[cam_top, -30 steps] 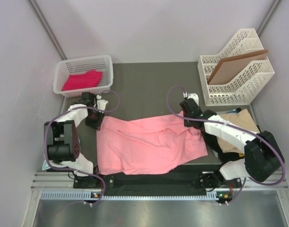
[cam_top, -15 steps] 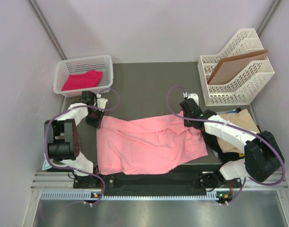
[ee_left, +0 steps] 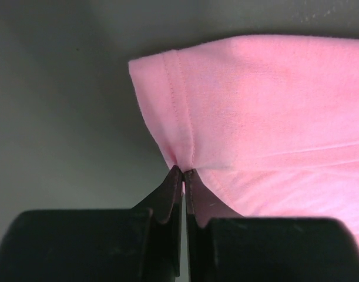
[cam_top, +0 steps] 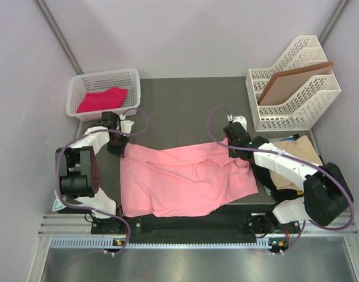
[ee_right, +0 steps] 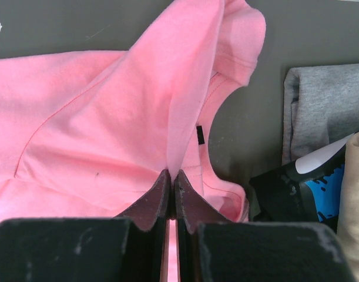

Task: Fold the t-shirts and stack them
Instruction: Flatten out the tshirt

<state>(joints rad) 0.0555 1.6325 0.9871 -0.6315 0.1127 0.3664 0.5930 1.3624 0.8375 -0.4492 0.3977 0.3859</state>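
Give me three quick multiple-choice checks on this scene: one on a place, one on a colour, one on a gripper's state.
1. Where does the magenta shirt lie?
A: far left, in the white basket
B: far right corner
C: near edge, centre

2. What colour is the spread shirt between the arms?
A: blue
B: salmon pink
C: black

3. How is the left gripper?
A: open, clear of cloth
B: shut on nothing
C: shut on the spread shirt's hemmed edge

Key:
1 A, the top view shows it inside the basket.
2 B, every view shows pink cloth.
3 C, the left wrist view shows it pinching the stitched hem.
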